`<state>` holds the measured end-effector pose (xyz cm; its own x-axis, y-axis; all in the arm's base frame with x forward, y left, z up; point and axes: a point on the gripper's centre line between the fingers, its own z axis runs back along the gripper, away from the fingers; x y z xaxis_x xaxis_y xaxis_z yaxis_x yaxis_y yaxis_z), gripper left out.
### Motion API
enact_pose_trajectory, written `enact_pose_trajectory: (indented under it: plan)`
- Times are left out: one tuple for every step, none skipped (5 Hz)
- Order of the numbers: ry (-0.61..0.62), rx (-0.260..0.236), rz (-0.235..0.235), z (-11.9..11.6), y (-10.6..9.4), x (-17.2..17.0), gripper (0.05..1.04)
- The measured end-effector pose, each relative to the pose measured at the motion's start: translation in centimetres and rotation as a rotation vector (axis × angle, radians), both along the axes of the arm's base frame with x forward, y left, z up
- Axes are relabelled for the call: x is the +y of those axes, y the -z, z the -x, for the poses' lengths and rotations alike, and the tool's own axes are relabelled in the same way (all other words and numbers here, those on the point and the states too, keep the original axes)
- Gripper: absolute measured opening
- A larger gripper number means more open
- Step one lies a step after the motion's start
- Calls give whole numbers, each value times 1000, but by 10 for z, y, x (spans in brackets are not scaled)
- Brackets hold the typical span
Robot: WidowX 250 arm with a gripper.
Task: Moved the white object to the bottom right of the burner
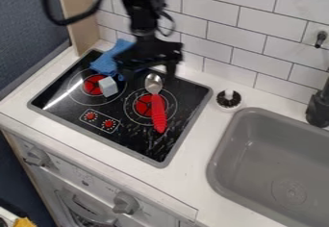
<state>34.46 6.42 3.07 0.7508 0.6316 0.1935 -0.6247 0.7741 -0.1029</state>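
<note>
My gripper [148,71] hangs over the back part of the black stove, its two fingers spread apart and nothing visibly held between them. A small white block [108,86] lies on the left burner [94,84], partly over the right side of its red centre. The block is to the left of the gripper and nearer the stove's front. The two are apart.
A spoon with a red handle [158,115] lies across the right burner [143,106], its metal bowl just below the gripper. A blue cloth [107,62] is at the stove's back left. A round brush [229,99] stands between stove and grey sink [276,158].
</note>
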Motion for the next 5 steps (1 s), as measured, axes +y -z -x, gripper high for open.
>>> enact_pose_trajectory:
  plan:
    - [-127,-8,-66,7,2,27,1001]
    - [-272,11,-106,7,10,48,1001]
    - [-390,55,-128,0,24,59,1001]
    - [-452,77,-143,-3,30,66,1001]
    - [-502,97,-152,-2,35,79,1001]
